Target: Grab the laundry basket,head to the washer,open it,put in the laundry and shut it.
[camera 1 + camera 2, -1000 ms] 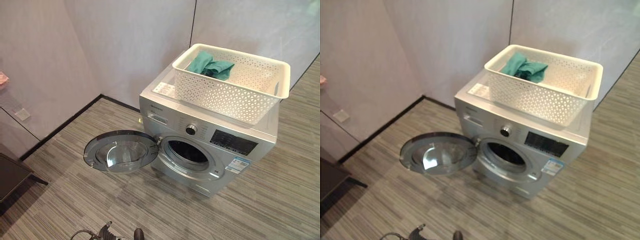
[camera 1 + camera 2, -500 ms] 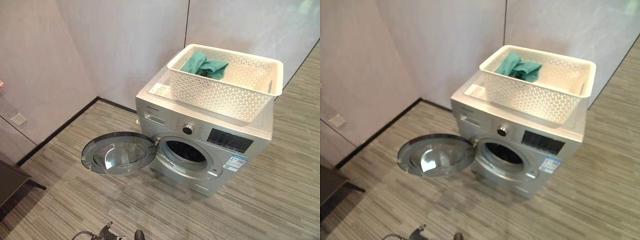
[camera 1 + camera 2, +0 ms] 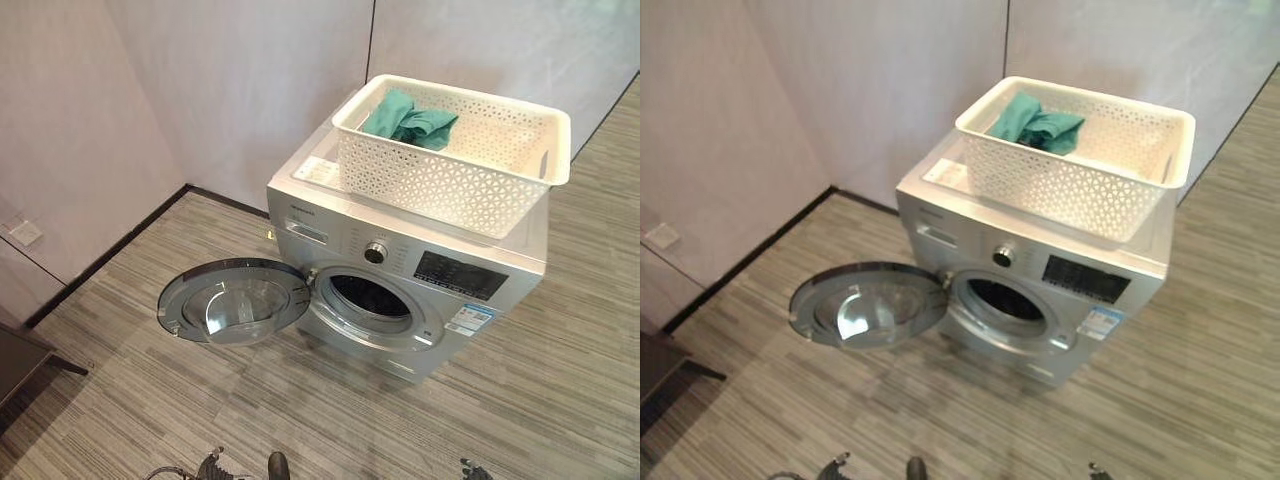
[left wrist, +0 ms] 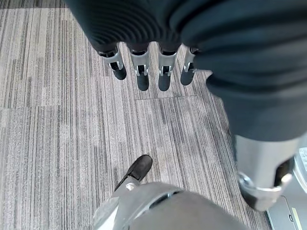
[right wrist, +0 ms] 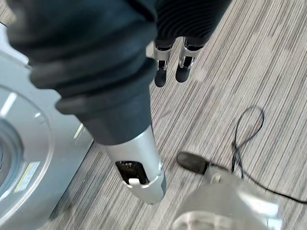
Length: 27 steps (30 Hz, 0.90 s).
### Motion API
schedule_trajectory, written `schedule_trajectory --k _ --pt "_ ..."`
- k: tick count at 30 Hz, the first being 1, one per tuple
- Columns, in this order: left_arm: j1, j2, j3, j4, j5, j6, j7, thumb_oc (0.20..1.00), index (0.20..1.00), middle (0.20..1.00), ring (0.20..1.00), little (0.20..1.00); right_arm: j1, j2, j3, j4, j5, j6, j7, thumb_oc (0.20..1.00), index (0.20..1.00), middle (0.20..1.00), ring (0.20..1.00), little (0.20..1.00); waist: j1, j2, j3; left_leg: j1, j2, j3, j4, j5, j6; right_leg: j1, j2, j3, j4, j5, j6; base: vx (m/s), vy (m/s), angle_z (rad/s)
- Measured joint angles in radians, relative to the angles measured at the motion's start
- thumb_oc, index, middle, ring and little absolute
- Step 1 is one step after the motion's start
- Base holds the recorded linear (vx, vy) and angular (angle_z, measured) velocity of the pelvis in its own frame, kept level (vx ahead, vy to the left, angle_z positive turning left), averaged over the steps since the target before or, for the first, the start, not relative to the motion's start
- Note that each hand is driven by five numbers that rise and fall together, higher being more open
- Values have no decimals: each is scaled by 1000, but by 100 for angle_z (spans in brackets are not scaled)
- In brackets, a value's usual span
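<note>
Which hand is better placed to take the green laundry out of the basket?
Probably the right. Both hands, left and right, hang open and empty over the floor, but the basket with the green laundry sits toward the robot's right, atop the washer.

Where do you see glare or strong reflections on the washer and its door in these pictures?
In the left eye view, the round glass door of the silver front-loading washer lies swung open and its bowl catches pale reflections; the washer's flat top beside the white perforated plastic basket shines brightly. In the right eye view, the same door glass shows a white highlight.
</note>
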Motion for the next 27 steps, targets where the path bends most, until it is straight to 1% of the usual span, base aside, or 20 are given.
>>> schedule_trajectory --k 2,3,4,5,6,7,9,10,11,12,14,15,16,17,19,21,23,25,26,27 --pt "10 4 22 1 0 2 1 1000 1000 1000 1000 1000 29 -69 -94 -130 -22 -5 -41 1000 1000 1000 1000 1000 -23 5 -3 -7 0 2 0 0 1 -10 -4 3 0 4 2 0 36 -5" --pt "11 4 23 0 0 2 2 1000 1000 1000 1000 1000 30 -106 -135 -171 -24 -5 -75 1000 1000 1000 1000 1000 -25 4 -3 -7 0 4 0 0 1 -10 -5 5 0 5 3 -4 35 -4" --pt "10 3 23 0 0 2 2 1000 1000 1000 1000 1000 31 -110 -144 -177 -24 -7 -83 1000 1000 1000 1000 1000 -26 4 -3 -7 0 4 0 0 1 -10 -5 5 0 6 3 -5 24 -3" --pt "8 -3 22 0 0 1 8 1000 1000 1000 1000 1000 20 -114 -166 -179 -21 -19 -112 1000 1000 1000 1000 1000 -26 1 -3 -7 0 5 0 0 1 -11 -4 6 0 6 3 0 0 0" --pt "8 -6 20 0 0 1 13 1000 1000 1000 1000 1000 12 -113 -164 -179 -16 -25 -128 1000 1000 1000 1000 1000 -27 -1 -2 -7 0 7 0 1 1 -11 -4 7 0 7 2 -13 12 -4" --pt "5 -10 19 1 -1 -1 19 1000 1000 1000 1000 1000 4 -105 -153 -177 -14 -29 -132 1000 1000 1000 1000 1000 -26 -4 -2 -6 1 8 0 1 1 -12 -2 9 0 7 1 -23 10 -4" --pt "4 -20 19 0 -2 -1 28 1000 1000 1000 1000 1000 -18 -76 -58 -179 -17 -35 -128 1000 1000 1000 1000 1000 -24 -2 -2 -6 2 11 0 1 1 -13 -1 10 0 8 1 -10 1 -2" --pt "-1 -22 17 -2 -2 -2 29 1000 1000 1000 1000 1000 -18 -69 12 -179 -25 -44 -112 1000 1000 1000 1000 1000 -23 -1 -1 -6 1 11 0 1 1 -13 0 11 0 8 1 0 0 0" --pt "-4 -22 16 -4 -2 -2 30 1000 1000 1000 1000 1000 -25 -60 35 -175 -26 -45 -100 1000 1000 1000 1000 1000 -18 0 0 -6 0 11 0 1 1 -13 1 10 1 9 2 0 0 0" --pt "-4 -20 10 -5 -2 -2 32 1000 1000 1000 1000 1000 -44 -57 89 -162 -36 -45 -83 1000 1000 1000 1000 1000 -16 3 1 -6 -1 10 0 1 1 -12 0 9 4 9 2 0 0 0" --pt "-4 -21 9 -6 -2 -2 32 1000 1000 1000 1000 1000 -60 -55 118 -164 -59 -45 -72 1000 1000 1000 1000 1000 -14 5 3 -7 -2 9 0 1 1 -11 -1 8 4 10 3 -8 0 2" --pt "-6 -19 8 -8 -1 -2 32 1000 1000 1000 1000 1000 -72 -60 153 -166 -102 -47 -56 1000 1000 1000 1000 1000 -15 5 5 -7 -3 5 0 1 1 -10 -1 5 4 10 4 -16 -1 6" --pt "-7 -20 7 -8 -1 -3 32 1000 1000 1000 1000 1000 -82 -59 163 -165 -112 -47 -52 1000 1000 1000 1000 1000 -13 5 5 -7 -3 3 0 1 2 -9 -1 4 4 10 4 -15 -2 6" --pt "-7 -20 4 -8 0 -3 32 1000 1000 1000 1000 1000 -91 -63 184 -165 -129 -47 -46 1000 1000 1000 1000 1000 -7 5 5 -7 -3 3 0 1 2 -8 0 2 2 10 4 0 0 0" --pt "-13 -18 -23 -8 5 -4 31 1000 1000 1000 1000 1000 -114 -82 263 -174 -176 -49 -30 1000 1000 1000 1000 1000 2 6 7 -8 -3 1 0 2 2 -9 0 1 0 10 4 0 0 0" --pt "-15 -20 -22 -18 7 -9 31 1000 1000 1000 1000 1000 -126 -83 270 -183 -196 -60 -17 1000 1000 1000 1000 1000 15 7 9 -8 -3 -2 0 3 2 -7 0 -3 0 10 4 -5 6 4" --pt "-12 -20 -21 -18 8 -9 32 1000 1000 1000 1000 1000 -145 -104 285 -258 -222 -62 -16 1000 1000 1000 1000 1000 22 15 16 -9 -4 -2 0 4 2 -7 0 -4 0 10 4 0 0 0" --pt "-9 -20 -20 -17 8 -10 35 1000 1000 1000 1000 1000 -152 -145 279 -458 -221 -71 -17 1000 1000 1000 1000 1000 26 16 18 -10 -4 -3 0 4 2 -8 -1 -8 0 10 4 1 3 2" --pt "-9 -20 -19 -19 8 -11 39 1000 1000 1000 1000 1000 -159 -153 266 -522 -221 -94 -19 1000 1000 1000 1000 1000 26 14 20 -10 -4 -5 0 4 2 -7 -1 -11 0 10 4 6 6 4" --pt "-11 -21 -19 -18 10 -11 40 1000 1000 1000 1000 1000 -179 -155 266 -549 -221 -100 -18 1000 1000 1000 1000 1000 29 10 23 -10 -5 -5 0 4 2 -6 0 -13 0 10 4 8 3 7"
